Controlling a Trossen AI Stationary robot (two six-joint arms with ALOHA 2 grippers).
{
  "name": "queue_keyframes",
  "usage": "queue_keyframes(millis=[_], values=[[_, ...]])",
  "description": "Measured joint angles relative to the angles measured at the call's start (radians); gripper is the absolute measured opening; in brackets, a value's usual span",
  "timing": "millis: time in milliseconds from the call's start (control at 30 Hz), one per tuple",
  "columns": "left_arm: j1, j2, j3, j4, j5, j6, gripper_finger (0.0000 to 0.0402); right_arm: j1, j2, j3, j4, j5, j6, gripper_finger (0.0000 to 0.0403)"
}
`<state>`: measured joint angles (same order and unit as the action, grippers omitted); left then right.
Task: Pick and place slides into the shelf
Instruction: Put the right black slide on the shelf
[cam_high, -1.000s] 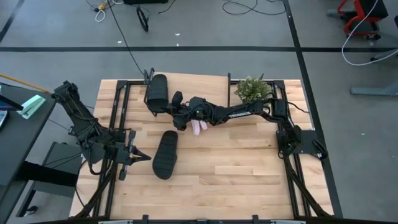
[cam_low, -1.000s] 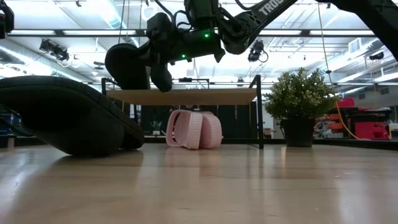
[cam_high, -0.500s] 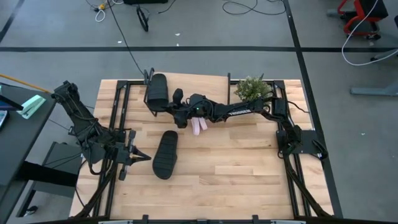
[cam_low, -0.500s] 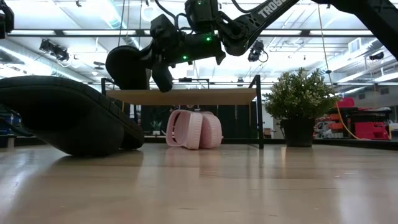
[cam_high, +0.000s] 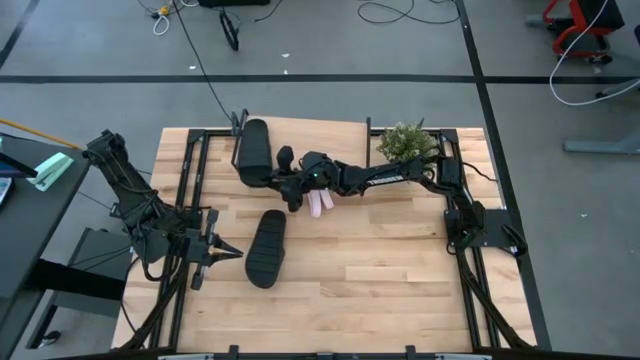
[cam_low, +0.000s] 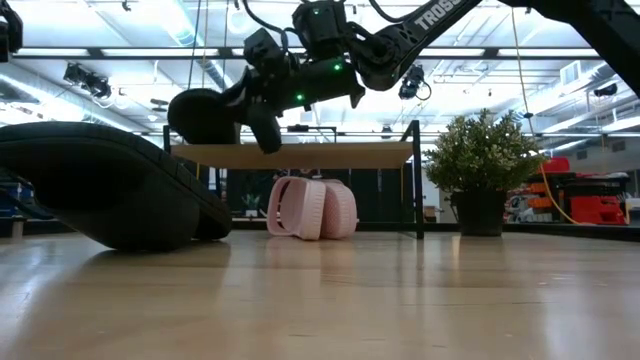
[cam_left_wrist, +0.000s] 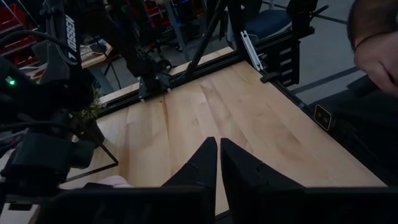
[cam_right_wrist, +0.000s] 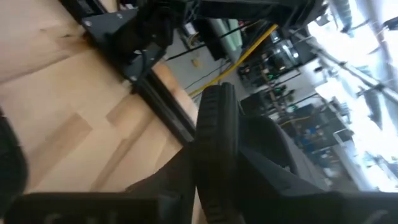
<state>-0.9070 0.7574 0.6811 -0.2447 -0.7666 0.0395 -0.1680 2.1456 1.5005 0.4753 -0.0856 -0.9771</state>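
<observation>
My right gripper (cam_high: 287, 181) reaches from the table's right over the shelf (cam_high: 320, 133) and is shut on a black slide (cam_high: 253, 151), which sits over the left end of the light wood top board (cam_low: 320, 155). The two pink slides (cam_low: 312, 208) stand on the tabletop under the board; from above only their tips (cam_high: 318, 204) stick out. A second black slide (cam_high: 266, 248) lies sole-up on the table, in front of the shelf. My left gripper (cam_high: 232, 253) waits shut just left of it, touching nothing. My right gripper pinches the black slide at its near end (cam_high: 274, 178) between the two fingers, coming roughly level from the table's right. In the right wrist view the ribbed sole edge (cam_right_wrist: 215, 143) runs between the fingers. The slide is tilted just over the board's left end; whether it touches the board, I cannot tell.
A potted plant (cam_high: 405, 143) stands on the table by the shelf's right legs (cam_low: 417, 180). Black frame rails (cam_high: 195, 190) run along the table's left and right sides. Bare wood lies toward the near edge (cam_high: 380, 280). A person's hand (cam_left_wrist: 378, 43) shows beyond the table.
My right gripper has dropped slightly and turned at the wrist. The black slide it holds has tipped from a more upright pose to a flatter one over the shelf's top board. The other slides have stayed put.
</observation>
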Motion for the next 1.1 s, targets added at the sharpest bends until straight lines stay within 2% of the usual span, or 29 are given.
queue_keyframes(millis=[333,500,667,967,1100], values=[[0.000,0.001,0.000,0.000,0.000,0.000,0.0011,-0.007,0.000,0.000,-0.038,-0.028,0.042,0.0170],[0.000,0.001,0.000,0.000,0.000,0.000,0.0014,-0.006,0.000,0.017,-0.038,-0.069,0.075,0.0195],[0.000,0.001,0.000,0.000,0.000,0.000,0.0024,-0.006,0.000,0.054,-0.046,-0.102,0.115,0.0200],[0.000,0.002,0.000,0.000,0.000,-0.002,0.0012,-0.008,0.000,0.132,-0.229,-0.112,0.147,0.0198],[0.000,0.002,0.000,0.000,0.000,-0.002,0.0014,-0.013,0.000,0.135,-0.247,-0.115,0.155,0.0197]])
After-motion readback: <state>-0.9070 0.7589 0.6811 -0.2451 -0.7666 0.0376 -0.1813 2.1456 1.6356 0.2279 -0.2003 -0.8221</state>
